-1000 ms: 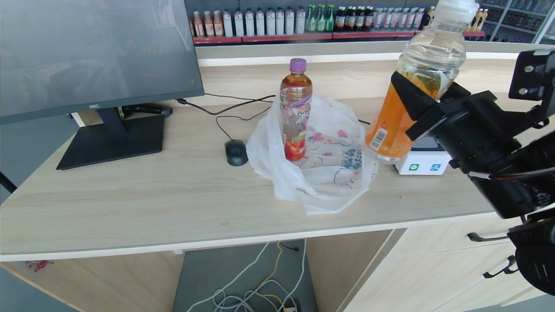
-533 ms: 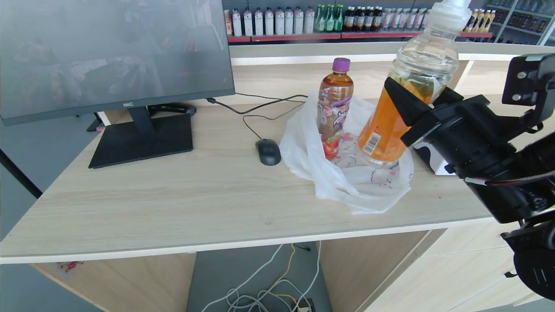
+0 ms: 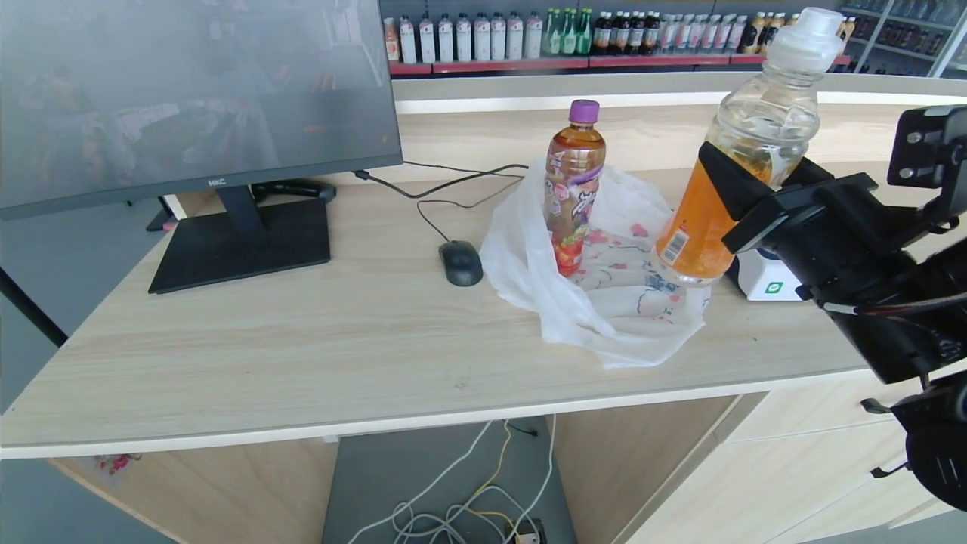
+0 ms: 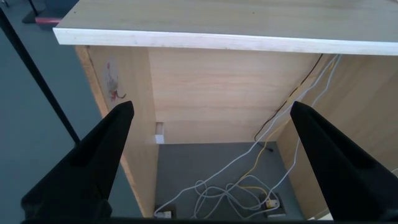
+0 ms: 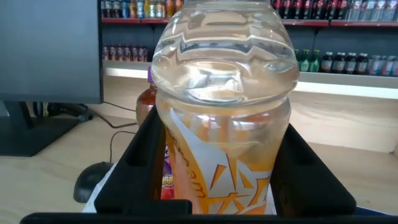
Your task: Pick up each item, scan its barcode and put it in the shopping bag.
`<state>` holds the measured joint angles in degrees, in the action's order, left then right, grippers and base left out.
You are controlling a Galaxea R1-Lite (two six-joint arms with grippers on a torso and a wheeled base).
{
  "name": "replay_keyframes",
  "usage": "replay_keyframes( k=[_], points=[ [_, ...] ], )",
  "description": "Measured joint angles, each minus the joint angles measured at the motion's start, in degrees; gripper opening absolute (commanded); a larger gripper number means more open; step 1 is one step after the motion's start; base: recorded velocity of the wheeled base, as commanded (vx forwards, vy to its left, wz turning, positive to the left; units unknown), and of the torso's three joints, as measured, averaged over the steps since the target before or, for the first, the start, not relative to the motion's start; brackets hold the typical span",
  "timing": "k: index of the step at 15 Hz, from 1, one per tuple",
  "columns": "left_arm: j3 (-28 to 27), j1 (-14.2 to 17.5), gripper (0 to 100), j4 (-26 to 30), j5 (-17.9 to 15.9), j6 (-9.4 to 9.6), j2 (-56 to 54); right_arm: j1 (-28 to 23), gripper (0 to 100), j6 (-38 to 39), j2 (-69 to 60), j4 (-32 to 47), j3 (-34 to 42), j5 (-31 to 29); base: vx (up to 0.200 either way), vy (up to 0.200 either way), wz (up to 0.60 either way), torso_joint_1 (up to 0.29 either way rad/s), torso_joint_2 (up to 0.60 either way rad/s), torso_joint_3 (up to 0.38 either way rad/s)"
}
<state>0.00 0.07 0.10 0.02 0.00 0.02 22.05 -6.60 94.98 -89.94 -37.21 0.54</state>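
The right gripper (image 3: 755, 180) is pinching an orange drink bottle (image 3: 706, 219) around its upper half. It holds the bottle off the surface (image 3: 302, 332), tilted, with the base hanging over the right side of the white shopping bag (image 3: 604, 317) and just beside the small white scanner (image 3: 767, 281). I'd say the high grasp leaves the lower label and its barcode bare for reading, and the lean would suit lowering it into the bag's mouth. A purple-capped tea bottle (image 3: 574, 189) stands upright in the bag, which looks like one item already dealt with. The left gripper (image 4: 211, 106) is held in front of the desk, above the surface, with its fingers spread and nothing in them, seemingly parked out of the way.
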Motion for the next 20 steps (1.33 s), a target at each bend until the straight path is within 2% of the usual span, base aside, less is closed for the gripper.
replay_keyframes(
  k=[14,20],
  points=[
    [0.0,0.0,100,0.0,0.0,0.00,0.0,-0.5,0,0.0,8.4,0.0,-3.1,0.1,0.000,0.000,0.00,0.000,0.00,0.000],
    [0.0,0.0,100,0.0,0.0,0.00,0.0,-0.5,0,0.0,13.3,0.0,-9.4,0.1,0.000,0.000,0.00,0.000,0.00,0.000]
  ],
)
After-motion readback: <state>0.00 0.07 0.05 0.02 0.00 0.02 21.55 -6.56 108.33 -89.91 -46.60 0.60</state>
